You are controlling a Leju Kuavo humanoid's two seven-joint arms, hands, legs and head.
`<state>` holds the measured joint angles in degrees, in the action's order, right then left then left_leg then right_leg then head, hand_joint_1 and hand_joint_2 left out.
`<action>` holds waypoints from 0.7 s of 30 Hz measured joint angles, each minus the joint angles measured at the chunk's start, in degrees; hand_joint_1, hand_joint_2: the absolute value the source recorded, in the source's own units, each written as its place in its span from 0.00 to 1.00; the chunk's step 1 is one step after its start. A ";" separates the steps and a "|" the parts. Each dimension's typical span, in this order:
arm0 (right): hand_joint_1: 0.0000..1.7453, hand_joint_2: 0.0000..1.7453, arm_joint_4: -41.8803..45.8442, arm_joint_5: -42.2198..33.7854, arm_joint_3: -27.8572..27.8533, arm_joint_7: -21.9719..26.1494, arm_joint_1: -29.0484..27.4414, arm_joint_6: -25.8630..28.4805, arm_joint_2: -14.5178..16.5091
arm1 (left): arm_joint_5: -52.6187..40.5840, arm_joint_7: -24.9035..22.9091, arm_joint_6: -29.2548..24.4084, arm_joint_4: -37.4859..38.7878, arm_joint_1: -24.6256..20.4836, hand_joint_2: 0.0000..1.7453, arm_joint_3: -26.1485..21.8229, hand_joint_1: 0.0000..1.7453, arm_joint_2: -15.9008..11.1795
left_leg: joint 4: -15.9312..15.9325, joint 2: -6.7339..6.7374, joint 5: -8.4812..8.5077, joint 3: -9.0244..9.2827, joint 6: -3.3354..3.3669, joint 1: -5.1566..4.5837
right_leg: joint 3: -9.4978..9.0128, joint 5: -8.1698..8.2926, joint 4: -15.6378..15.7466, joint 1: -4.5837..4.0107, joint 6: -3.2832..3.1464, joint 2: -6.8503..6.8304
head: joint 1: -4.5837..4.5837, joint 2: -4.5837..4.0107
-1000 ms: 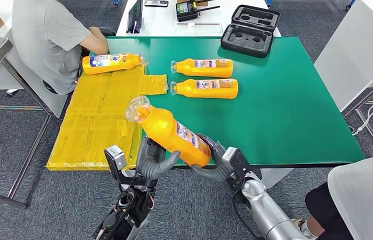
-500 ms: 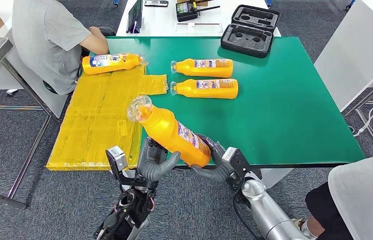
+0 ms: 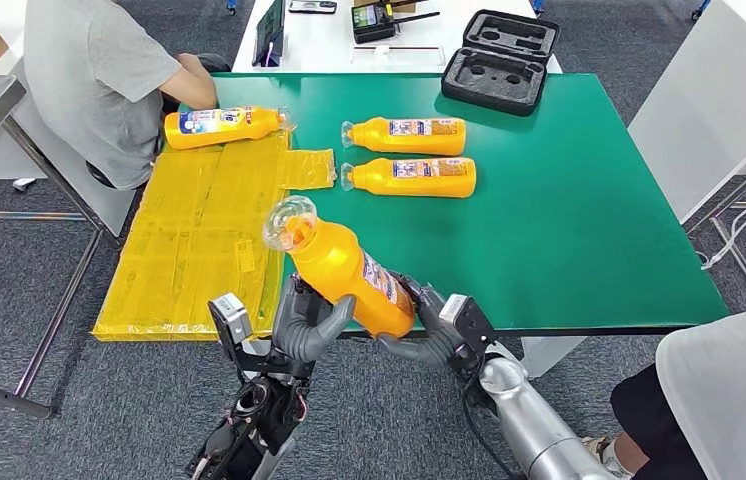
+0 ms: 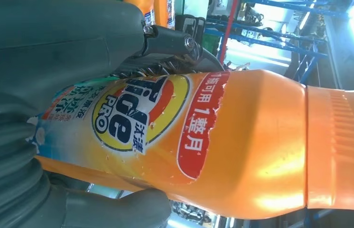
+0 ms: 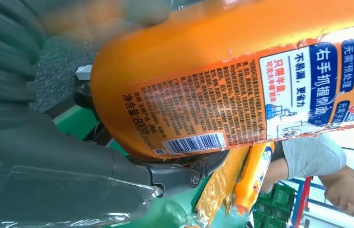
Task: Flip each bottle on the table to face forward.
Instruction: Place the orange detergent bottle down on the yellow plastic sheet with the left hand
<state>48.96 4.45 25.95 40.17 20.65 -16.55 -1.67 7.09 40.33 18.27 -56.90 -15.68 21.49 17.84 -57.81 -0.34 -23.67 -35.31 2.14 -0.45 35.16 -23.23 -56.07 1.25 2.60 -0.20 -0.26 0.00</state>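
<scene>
Flanking two bottles (image 3: 409, 155), a person (image 3: 99, 70) sits near yellow sheet (image 3: 199, 240).

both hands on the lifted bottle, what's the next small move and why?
Probably open the right hand and let go, leaving the bottle in the left hand, which has just closed on it. It is held tilted above the table's near edge, and the barcode side shows in the right wrist view, the brand label in the left.
</scene>
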 joint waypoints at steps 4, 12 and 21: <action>1.00 1.00 -1.34 0.23 0.45 0.00 0.99 0.01 0.37 | -0.67 0.00 -0.56 -0.70 0.19 1.00 -0.29 1.00 0.00 | 0.00 0.00 0.00 0.00 0.00 0.00 | 0.00 0.00 0.00 0.00 0.00 0.00 | 0.01 0.00; 0.01 1.00 -3.99 0.51 1.42 0.00 2.40 1.60 0.80 | -2.07 -0.05 -2.59 -2.14 0.56 1.00 -0.09 1.00 -0.02 | 0.00 0.00 0.00 0.00 0.00 0.00 | 0.00 0.00 0.00 0.00 0.00 0.00 | 0.00 0.00; 0.00 1.00 -7.53 0.66 0.84 0.00 3.98 7.43 1.30 | -7.04 -0.11 -15.74 -5.93 1.03 1.00 2.03 1.00 -1.35 | 0.00 0.00 0.00 0.01 0.00 0.00 | 0.01 0.00 0.00 0.00 0.00 0.00 | 0.01 0.00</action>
<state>41.43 5.11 26.79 40.17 24.63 -9.11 -0.37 0.06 40.22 2.53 -62.84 -14.65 23.52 16.49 -57.81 -0.33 -23.67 -35.31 2.14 -0.45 35.17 -23.23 -56.06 1.24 2.60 -0.20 -0.25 0.00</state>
